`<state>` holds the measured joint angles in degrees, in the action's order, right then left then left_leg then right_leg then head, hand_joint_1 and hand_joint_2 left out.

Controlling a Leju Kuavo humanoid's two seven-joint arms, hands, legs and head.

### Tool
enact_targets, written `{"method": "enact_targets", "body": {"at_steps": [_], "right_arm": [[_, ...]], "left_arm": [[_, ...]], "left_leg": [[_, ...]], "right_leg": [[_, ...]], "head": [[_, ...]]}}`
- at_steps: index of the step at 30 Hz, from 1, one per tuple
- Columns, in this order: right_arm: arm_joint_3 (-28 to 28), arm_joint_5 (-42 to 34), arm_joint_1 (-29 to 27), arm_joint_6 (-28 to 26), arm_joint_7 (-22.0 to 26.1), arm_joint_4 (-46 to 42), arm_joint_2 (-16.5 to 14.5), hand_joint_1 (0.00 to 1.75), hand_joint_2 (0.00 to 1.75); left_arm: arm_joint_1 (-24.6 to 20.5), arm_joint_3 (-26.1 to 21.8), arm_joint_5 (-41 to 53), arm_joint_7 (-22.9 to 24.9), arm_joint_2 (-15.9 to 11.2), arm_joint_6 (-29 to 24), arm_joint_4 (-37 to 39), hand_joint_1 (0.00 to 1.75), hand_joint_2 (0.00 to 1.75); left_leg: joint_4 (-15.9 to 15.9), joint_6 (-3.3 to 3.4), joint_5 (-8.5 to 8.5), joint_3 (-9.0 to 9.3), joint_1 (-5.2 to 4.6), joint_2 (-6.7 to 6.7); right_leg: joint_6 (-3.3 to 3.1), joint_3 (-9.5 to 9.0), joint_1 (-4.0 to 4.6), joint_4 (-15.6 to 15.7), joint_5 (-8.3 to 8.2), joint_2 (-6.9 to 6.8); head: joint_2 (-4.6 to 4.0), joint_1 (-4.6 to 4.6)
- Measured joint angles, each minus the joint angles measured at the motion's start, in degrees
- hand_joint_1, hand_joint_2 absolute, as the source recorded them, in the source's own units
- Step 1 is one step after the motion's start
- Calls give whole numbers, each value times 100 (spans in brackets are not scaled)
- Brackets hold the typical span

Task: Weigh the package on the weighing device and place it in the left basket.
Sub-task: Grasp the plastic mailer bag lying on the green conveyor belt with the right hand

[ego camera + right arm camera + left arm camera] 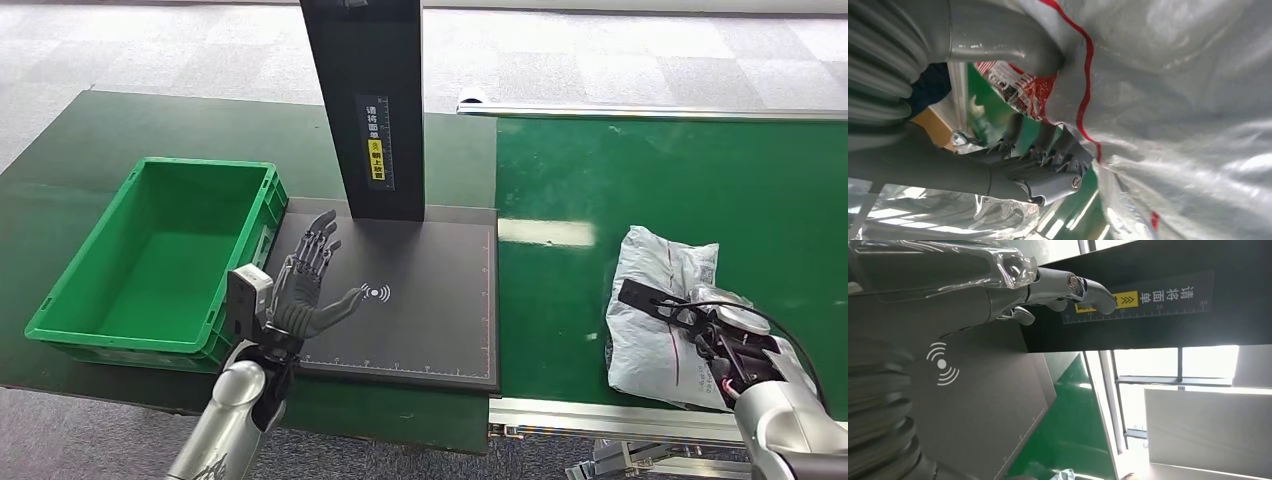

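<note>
The package (pixel 660 270), a crumpled grey plastic mailer with red lines, lies on the green belt at the right. My right hand (pixel 715 340) grips its right edge. In the right wrist view the thumb (pixel 1013 45) dents the package (pixel 1188 100) and the dark fingers (pixel 1048 182) curl at its rim. The weighing device is a flat black plate (pixel 420 300) with a white signal mark. My left hand (pixel 305 285) hovers over its left part with fingers spread and nothing in it. The green basket (pixel 205 165) stands left of the plate with nothing inside.
A tall black column (pixel 365 100) with a yellow label rises from the plate's far edge, close to my left hand (pixel 998 285). The green belt (pixel 680 170) has a metal rail along its far side. The dark green table edge runs near my body.
</note>
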<state>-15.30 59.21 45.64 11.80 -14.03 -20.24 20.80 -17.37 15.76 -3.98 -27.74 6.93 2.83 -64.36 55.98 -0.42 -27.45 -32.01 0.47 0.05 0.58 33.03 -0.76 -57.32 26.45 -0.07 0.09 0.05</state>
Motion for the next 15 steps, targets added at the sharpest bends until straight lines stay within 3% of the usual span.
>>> {"method": "enact_targets", "body": {"at_steps": [10,13,15], "right_arm": [[-46,11,-58,352,534,0,-17,175,175],[-58,-22,-65,197,699,-15,-32,175,175],[-56,-107,-95,-191,857,-62,-68,175,175]], "left_arm": [[-121,6,-6,10,10,16,69,0,175],[-107,5,-6,15,11,15,65,0,175],[-43,2,10,23,10,8,26,0,175]], "left_leg": [[0,0,0,1,0,1],[-1,0,0,-1,0,1],[-1,0,0,-2,0,6]], "right_leg": [[0,-1,0,0,0,0],[0,-3,0,0,0,0],[0,-3,0,-1,0,2]], "head": [[0,1],[0,2],[0,1]]}}
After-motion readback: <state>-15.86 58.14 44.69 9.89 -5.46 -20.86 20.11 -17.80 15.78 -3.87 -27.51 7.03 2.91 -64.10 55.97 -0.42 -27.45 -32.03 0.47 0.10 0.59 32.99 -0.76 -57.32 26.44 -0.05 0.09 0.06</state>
